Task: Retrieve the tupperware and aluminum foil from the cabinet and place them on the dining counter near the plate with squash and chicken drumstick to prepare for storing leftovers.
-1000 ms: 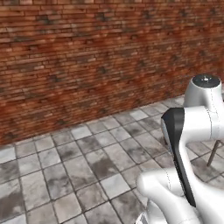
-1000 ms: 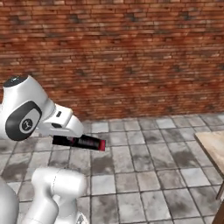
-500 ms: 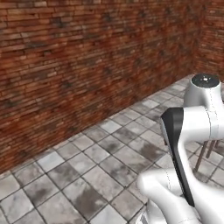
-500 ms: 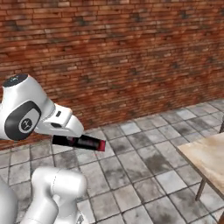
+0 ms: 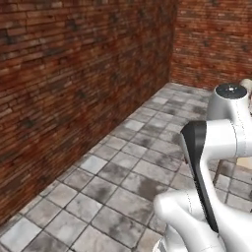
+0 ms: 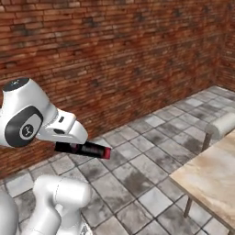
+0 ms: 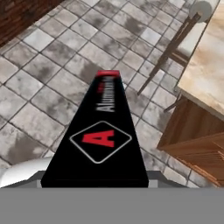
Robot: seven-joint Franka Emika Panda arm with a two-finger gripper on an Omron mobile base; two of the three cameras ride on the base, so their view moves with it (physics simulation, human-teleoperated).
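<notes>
My jaws pinched the aluminum foil (image 7: 101, 140) by its near end, the long black box running out toward twelve o'clock in the hand view, its red end farthest. It hung in the air above the grey tiled floor (image 7: 39, 83). At two o'clock lay the beige dining counter (image 7: 210, 65), a stool (image 7: 192, 26) beside it.

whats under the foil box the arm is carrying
Below the long slim black aluminum foil box with red marking, held in the gripper, lies grey stone tile floor, with the beige marbled counter off to one side. The floor directly beneath the box is bare.
</notes>
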